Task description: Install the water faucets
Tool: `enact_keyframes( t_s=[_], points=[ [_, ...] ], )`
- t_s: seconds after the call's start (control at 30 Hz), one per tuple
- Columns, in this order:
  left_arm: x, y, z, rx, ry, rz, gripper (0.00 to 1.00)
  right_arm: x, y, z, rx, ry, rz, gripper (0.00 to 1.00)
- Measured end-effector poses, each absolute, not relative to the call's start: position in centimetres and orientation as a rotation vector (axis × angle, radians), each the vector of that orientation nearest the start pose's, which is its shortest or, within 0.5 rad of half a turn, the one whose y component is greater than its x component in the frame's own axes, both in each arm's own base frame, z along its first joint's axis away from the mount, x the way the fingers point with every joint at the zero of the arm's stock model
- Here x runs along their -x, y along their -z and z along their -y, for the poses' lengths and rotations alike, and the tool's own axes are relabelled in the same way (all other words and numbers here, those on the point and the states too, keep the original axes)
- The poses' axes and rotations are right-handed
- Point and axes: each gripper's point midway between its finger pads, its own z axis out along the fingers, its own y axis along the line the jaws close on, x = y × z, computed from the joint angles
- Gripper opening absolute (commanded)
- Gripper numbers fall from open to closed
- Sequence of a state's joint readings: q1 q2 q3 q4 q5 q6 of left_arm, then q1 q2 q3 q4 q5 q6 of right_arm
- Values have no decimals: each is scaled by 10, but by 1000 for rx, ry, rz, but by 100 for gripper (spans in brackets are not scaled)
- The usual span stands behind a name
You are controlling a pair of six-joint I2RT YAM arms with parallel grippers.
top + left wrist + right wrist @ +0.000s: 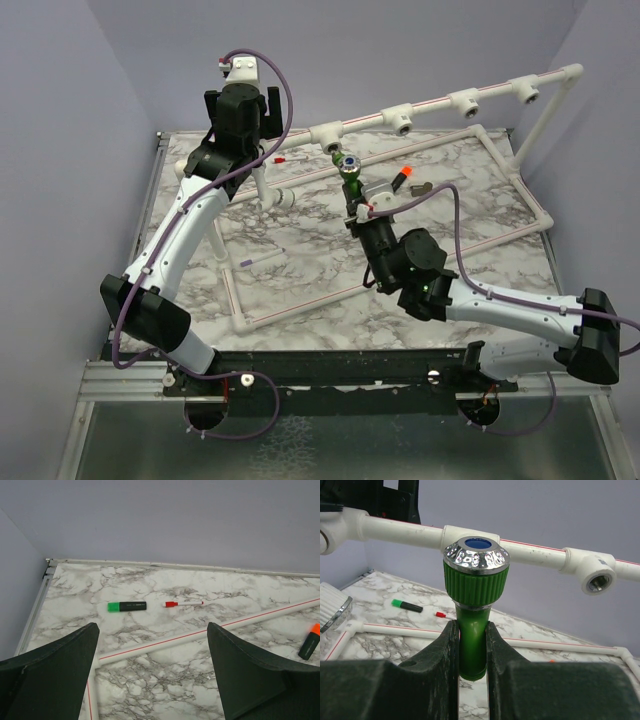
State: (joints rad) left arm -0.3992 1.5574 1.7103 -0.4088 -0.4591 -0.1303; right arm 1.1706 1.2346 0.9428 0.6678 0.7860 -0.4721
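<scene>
Our right gripper (pixel 471 635) is clamped on the faucet (pixel 475 580), its two pads pinching the smooth green neck just below the ribbed knob. The chrome cap stands upright at 12 o'clock from the jaws. In the top view the faucet (pixel 349 170) hangs over the middle of the table (pixel 300 290), close under the white pipe rail (pixel 430 105). An unfilled tee socket (pixel 597 580) lies at about 3 o'clock from the knob. We judge the piece to be light, stiff plastic with a glossy round stem, so it could swivel or slide between the pads if pushed off-axis. The neck looks the better hold, since the knob may turn freely and the chrome is slick. Threading will likely want it square to the socket. Our left gripper (pixel 152 630) is spread wide and holds nothing, over the table toward 10 o'clock.
</scene>
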Motion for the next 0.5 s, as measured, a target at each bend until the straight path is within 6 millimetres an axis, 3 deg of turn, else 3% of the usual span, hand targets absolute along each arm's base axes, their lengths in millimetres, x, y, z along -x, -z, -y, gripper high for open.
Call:
enact_keyframes(
  t_s=[0.5],
  points=[
    [-457,-375,114,79,-42,-1798,90,-274,-389,-292,343,-116,-1239,1]
  ],
)
